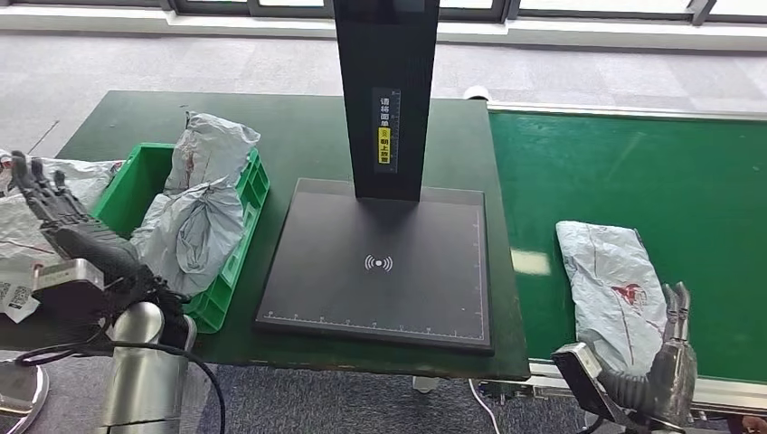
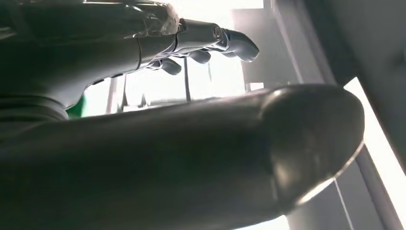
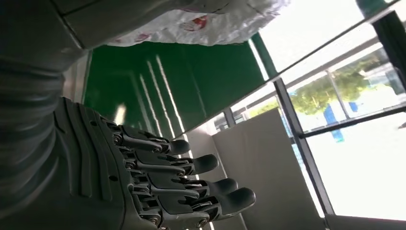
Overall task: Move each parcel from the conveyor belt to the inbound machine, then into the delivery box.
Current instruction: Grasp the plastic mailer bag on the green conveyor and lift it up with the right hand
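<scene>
A grey plastic parcel (image 1: 616,282) with red print lies on the green conveyor belt (image 1: 633,181), near its front edge. My right hand (image 1: 670,348) stands just in front of it at the belt's rim, fingers straight and apart, holding nothing; in the right wrist view the fingers (image 3: 191,184) are extended below the parcel (image 3: 201,21). My left hand (image 1: 56,215) is raised beside the green delivery box (image 1: 237,237), fingers spread and empty. Two grey parcels (image 1: 194,194) fill the box. The black inbound machine's scanning plate (image 1: 380,262) is bare.
The machine's black post (image 1: 387,90) rises behind the plate. More parcels (image 1: 27,226) lie outside the box at the far left. A cable (image 1: 136,348) loops over my left forearm. Grey carpet floor lies beyond the dark green table (image 1: 298,127).
</scene>
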